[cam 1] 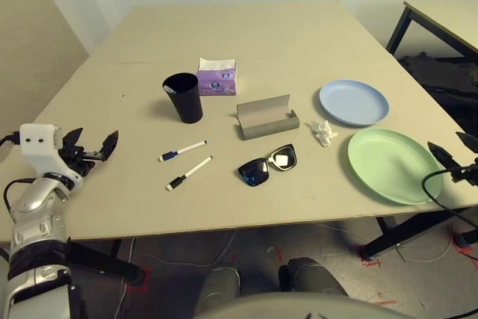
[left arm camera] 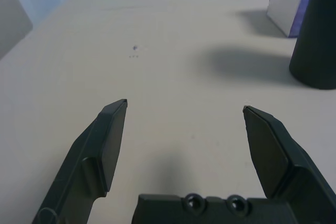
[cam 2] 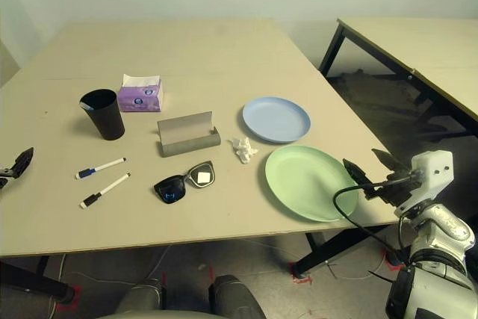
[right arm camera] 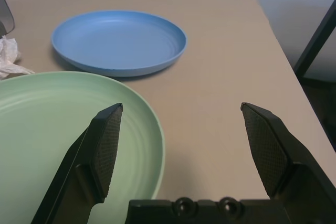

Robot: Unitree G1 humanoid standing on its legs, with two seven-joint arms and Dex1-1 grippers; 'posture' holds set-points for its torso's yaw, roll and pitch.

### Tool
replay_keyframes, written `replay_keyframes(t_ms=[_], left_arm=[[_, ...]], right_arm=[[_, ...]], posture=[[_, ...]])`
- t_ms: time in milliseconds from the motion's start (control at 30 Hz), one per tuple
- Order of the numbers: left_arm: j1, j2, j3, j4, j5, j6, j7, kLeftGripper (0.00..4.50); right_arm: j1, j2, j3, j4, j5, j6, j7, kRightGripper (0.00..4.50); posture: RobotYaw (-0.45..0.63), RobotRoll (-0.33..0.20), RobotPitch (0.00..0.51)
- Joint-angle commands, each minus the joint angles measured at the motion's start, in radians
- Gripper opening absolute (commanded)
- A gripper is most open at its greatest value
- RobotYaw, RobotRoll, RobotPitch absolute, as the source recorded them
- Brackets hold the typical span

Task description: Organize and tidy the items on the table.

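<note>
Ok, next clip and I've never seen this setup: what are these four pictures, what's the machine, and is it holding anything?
It is a humanoid robot at a table. Two pictures come from its head, looking down; the other two from cameras on its wrists. The left gripper and right gripper are both open and empty, at the table's sides. On the table lie two markers, sunglasses, an open glasses case, a crumpled tissue, a blue plate, a green plate, a black cup and a purple tissue pack.
</note>
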Motion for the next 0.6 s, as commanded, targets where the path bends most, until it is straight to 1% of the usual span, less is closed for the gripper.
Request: replay_keyframes(t_ms=[33,100,133,200,233,267,367,467,600], left_arm=[[0.009,-0.003,0.001,-0.018,-0.005,0.008,-0.008,4.47],[0.001,-0.012,-0.006,-0.006,-0.015,0.001,-0.035,4.47],[0.003,-0.019,-0.010,-0.012,-0.027,0.002,-0.063,4.47],[0.009,-0.032,-0.031,-0.099,-0.102,0.040,-0.201,4.47],[0.013,-0.039,-0.050,-0.145,-0.136,0.060,-0.276,4.47],[0.022,-0.038,-0.086,-0.189,-0.147,0.077,-0.350,4.47],[0.042,-0.015,-0.202,-0.268,-0.105,0.085,-0.492,4.47],[0.040,0.014,-0.300,-0.316,-0.070,0.076,-0.609,4.47],[-0.004,0.043,-0.379,-0.324,-0.071,0.066,-0.766,4.47]], right_arm=[[0.008,-0.016,-0.013,-0.010,0.010,0.003,0.014,4.50],[0.019,-0.011,-0.016,-0.015,0.015,-0.005,0.017,4.50],[0.026,-0.009,-0.023,-0.020,0.021,-0.007,0.014,4.50],[0.039,-0.005,-0.026,-0.042,0.032,-0.005,0.022,4.50],[0.045,-0.004,-0.027,-0.051,0.036,-0.005,0.027,4.50],[0.050,-0.005,-0.029,-0.057,0.038,-0.002,0.021,4.50],[0.064,-0.008,-0.025,-0.074,0.035,0.008,-0.005,4.50],[0.084,-0.008,-0.007,-0.100,0.021,0.016,-0.022,4.50],[0.099,-0.017,0.015,-0.133,-0.006,0.034,-0.083,4.50]], posture=[[-0.01,0.000,0.032],[-0.02,0.000,0.044],[-0.02,0.000,0.036],[-0.02,0.000,0.055],[-0.03,0.000,0.052],[-0.03,0.000,0.051],[-0.05,0.000,0.057],[-0.07,0.000,0.051],[-0.09,0.000,0.042]])
